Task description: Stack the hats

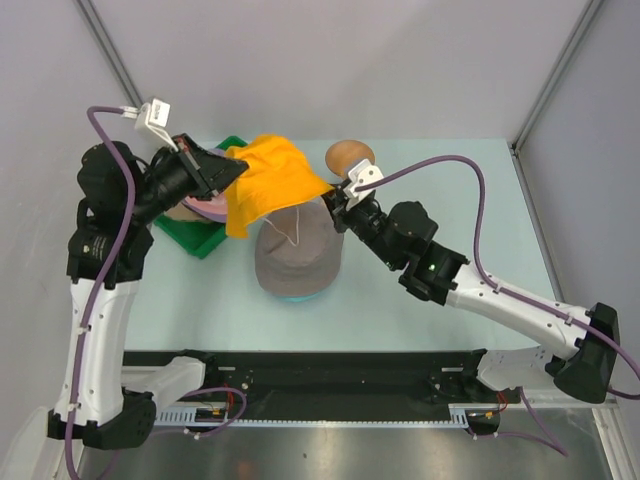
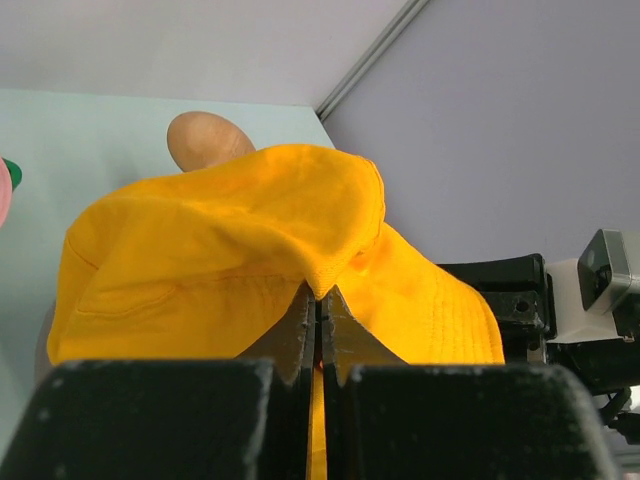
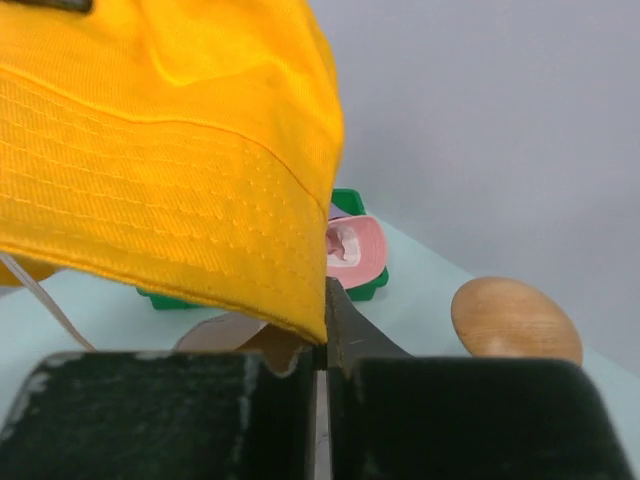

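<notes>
Counter (image 1: 430, 300): grey bucket hat (image 1: 295, 262) sits mid-counter on a teal hat (image 1: 296, 297). Orange bucket hat (image 1: 268, 180) hangs stretched above its far-left edge, long axis left-right. Left claw (image 1: 234, 170) pinches one brim edge, right claw (image 1: 333, 202) the other. Stack lies below, toward the bases.

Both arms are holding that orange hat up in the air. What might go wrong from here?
The right pincer nips only the brim's very edge of the orange hat, so it may slip out. The hat hangs off-centre over the grey hat, toward the green bin, so it may land crooked.
</notes>
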Controlling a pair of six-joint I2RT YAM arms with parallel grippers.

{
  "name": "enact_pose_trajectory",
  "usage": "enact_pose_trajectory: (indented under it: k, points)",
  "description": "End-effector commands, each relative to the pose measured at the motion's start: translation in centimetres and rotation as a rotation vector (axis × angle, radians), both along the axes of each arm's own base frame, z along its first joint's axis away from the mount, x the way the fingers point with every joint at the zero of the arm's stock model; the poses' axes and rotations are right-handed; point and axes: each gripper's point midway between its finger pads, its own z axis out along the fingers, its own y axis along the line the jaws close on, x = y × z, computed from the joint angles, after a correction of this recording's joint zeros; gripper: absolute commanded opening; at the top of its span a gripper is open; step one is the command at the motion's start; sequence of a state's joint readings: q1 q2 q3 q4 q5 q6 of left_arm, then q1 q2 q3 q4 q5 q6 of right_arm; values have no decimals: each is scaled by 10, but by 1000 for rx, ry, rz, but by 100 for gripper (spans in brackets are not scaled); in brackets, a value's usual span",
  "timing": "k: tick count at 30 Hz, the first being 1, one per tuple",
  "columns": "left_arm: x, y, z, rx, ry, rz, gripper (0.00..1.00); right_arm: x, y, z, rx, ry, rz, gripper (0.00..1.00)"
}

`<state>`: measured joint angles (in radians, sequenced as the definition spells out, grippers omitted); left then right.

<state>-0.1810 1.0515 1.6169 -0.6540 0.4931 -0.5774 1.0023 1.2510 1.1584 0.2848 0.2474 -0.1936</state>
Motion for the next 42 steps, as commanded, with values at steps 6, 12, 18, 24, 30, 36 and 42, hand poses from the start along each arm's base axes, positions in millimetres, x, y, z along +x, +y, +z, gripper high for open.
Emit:
enact_pose_trajectory:
  k: [6,12,18,24,30,36,42]
  points:
    - [36,-14,-10,50,-80,-67,0,28,-20,-3,-28,-133,-214,0]
    - [62,-9,-10,148,-158,-35,0,37,-29,-4,-7,-148,-279,0]
    - [45,-12,-80,267,-130,-131,0,23,-41,-41,-36,-87,-286,1]
    - [-3,-32,-142,298,-112,-273,0,-12,-56,-94,-98,46,-223,24]
    - [-17,-36,-176,332,-63,-294,0,-40,-69,-126,-113,177,-198,73]
    - [-22,-33,-190,378,-41,-289,0,-69,-75,-150,-87,425,-133,81]
    - [-29,-19,-209,453,-15,-248,0,-91,-80,-147,62,609,3,82]
